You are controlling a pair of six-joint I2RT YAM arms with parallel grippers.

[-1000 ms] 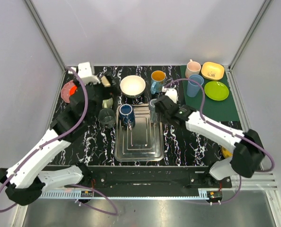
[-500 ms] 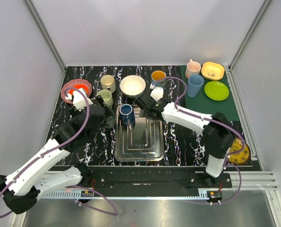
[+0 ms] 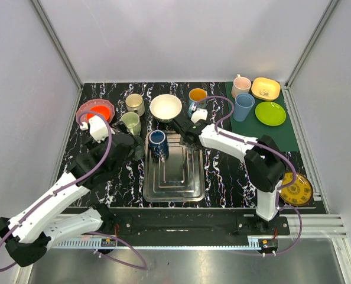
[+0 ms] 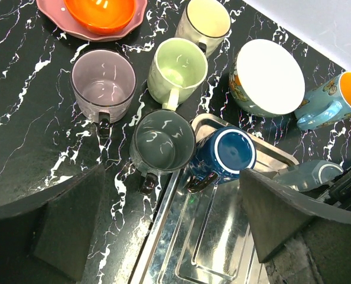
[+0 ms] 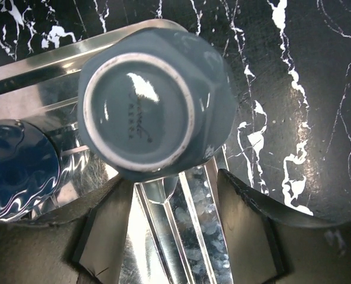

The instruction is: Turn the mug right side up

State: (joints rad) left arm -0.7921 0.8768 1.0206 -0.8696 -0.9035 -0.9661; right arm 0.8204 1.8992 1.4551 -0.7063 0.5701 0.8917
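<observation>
A grey-blue mug [image 5: 146, 112] stands upside down, base up, at the back right corner of the steel tray [image 3: 172, 186]. It also shows at the right edge of the left wrist view [image 4: 314, 174]. My right gripper [image 5: 175, 236] is open, just beside the mug, with a finger on either side of the tray rim. In the top view the right gripper [image 3: 186, 127] covers most of the mug. My left gripper [image 4: 169, 231] is open and empty above the tray's left rim, and shows in the top view [image 3: 131, 145].
A dark blue mug [image 4: 226, 155] stands upside down in the tray's back left corner. Grey glass [image 4: 162, 141], green [image 4: 176, 71], purple [image 4: 103, 86] and cream [image 4: 204, 22] mugs cluster left of it. A white bowl [image 3: 165, 107] and a blue-orange mug [image 3: 197, 97] stand behind the tray.
My right gripper has swung left and back to the tray's back right corner, over the upside-down mug. My left arm has drawn back toward the near left, uncovering the mugs.
</observation>
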